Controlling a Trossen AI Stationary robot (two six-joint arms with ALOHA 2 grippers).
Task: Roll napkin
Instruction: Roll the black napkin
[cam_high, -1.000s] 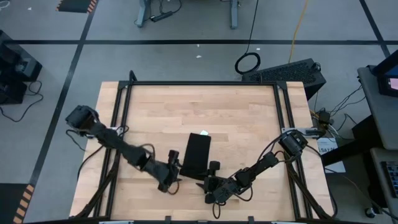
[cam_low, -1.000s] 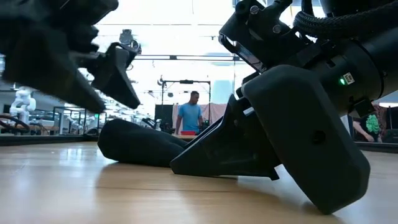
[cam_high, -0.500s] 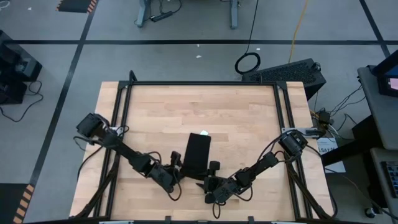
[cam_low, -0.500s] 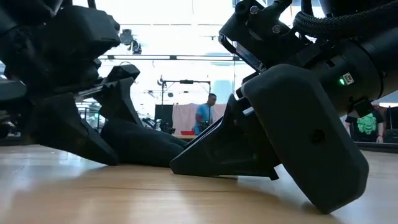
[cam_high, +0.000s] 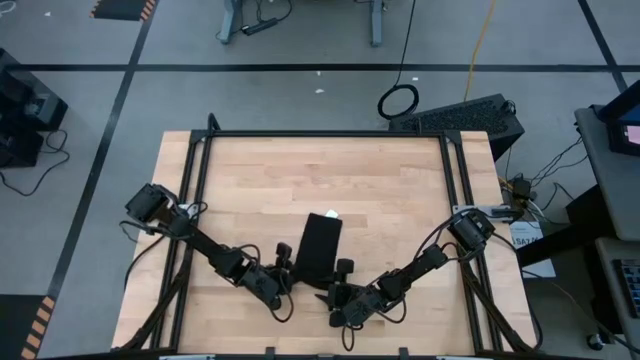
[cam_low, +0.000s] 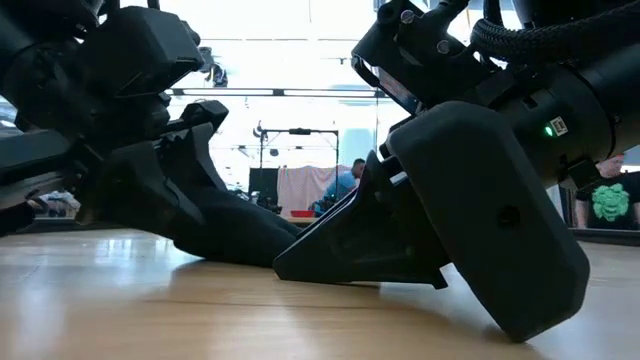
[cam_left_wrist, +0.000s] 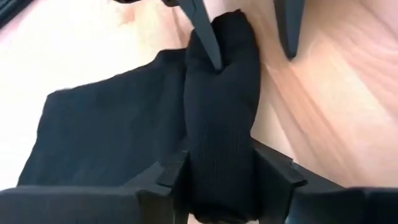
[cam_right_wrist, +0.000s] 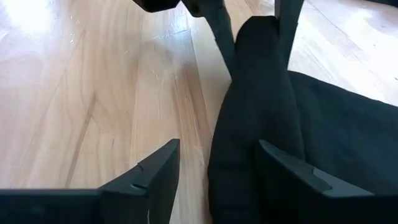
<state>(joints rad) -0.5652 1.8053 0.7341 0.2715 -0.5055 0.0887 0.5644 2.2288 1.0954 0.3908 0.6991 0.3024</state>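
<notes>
A black napkin (cam_high: 320, 247) lies on a wooden counter (cam_high: 390, 190), near the front middle, a narrow dark strip running away from the arms with a small white tag (cam_high: 331, 213) at its far end. Its near end is already curled into a thick roll (cam_left_wrist: 221, 118), and the rest lies flat behind it. The cloth looks light, soft and limp, a matte knit that should not slip much but will sag and unroll if let go; the best place to take hold is judged to be the two ends of the roll, squeezing the thick curled part and not the loose flat sheet.

The left pincer (cam_left_wrist: 222, 180) sits low on the counter at the left end of the roll. Its two fingers (cam_left_wrist: 273, 177) straddle the roll and press against its sides, so it is closed on the cloth.

The right pincer (cam_right_wrist: 217, 168) sits at the opposite end of the roll, also down at counter level. Its fingers (cam_right_wrist: 152, 171) stand partly apart: one rests against the roll, while bare wood shows between the other finger and the cloth. It is open around the roll, touching it on one side, not clamping it
</notes>
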